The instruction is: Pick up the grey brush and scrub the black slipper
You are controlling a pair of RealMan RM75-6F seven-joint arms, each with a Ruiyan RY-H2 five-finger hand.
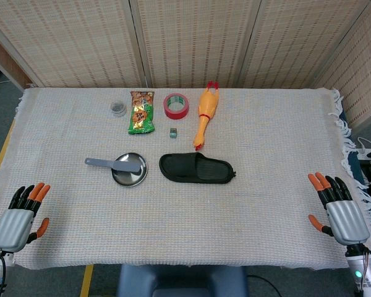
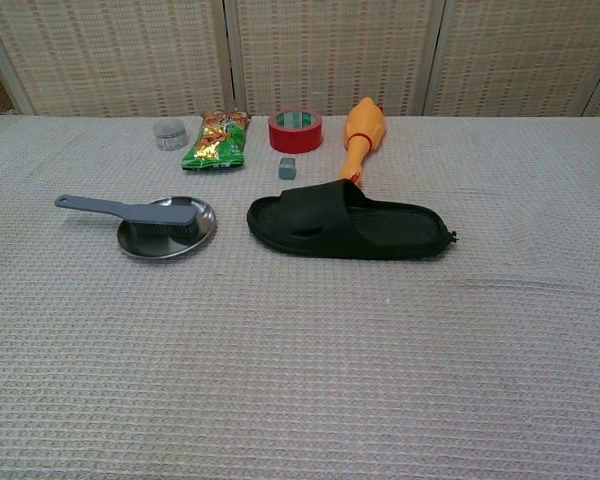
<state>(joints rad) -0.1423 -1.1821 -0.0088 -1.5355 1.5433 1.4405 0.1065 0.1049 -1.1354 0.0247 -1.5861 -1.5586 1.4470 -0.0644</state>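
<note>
Woven cloth table (image 1: 266,136): grey brush (image 1: 114,164) rests on metal dish (image 1: 131,177), just left of black slipper (image 1: 196,168). Left hand (image 1: 17,218) & right hand (image 1: 340,209) spread wide, holding nothing, at near corners. Step: pre-grasp; next needs a reach to brush handle.

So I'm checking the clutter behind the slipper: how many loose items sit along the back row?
5: a small clear jar far left, snack bag, red tape roll, tiny grey-green block in front of it, and rubber chicken on the right. Nothing seems hidden.

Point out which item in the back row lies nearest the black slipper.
The rubber chicken, its near end just behind the slipper; the red tape roll and snack bag lie farther back.
</note>
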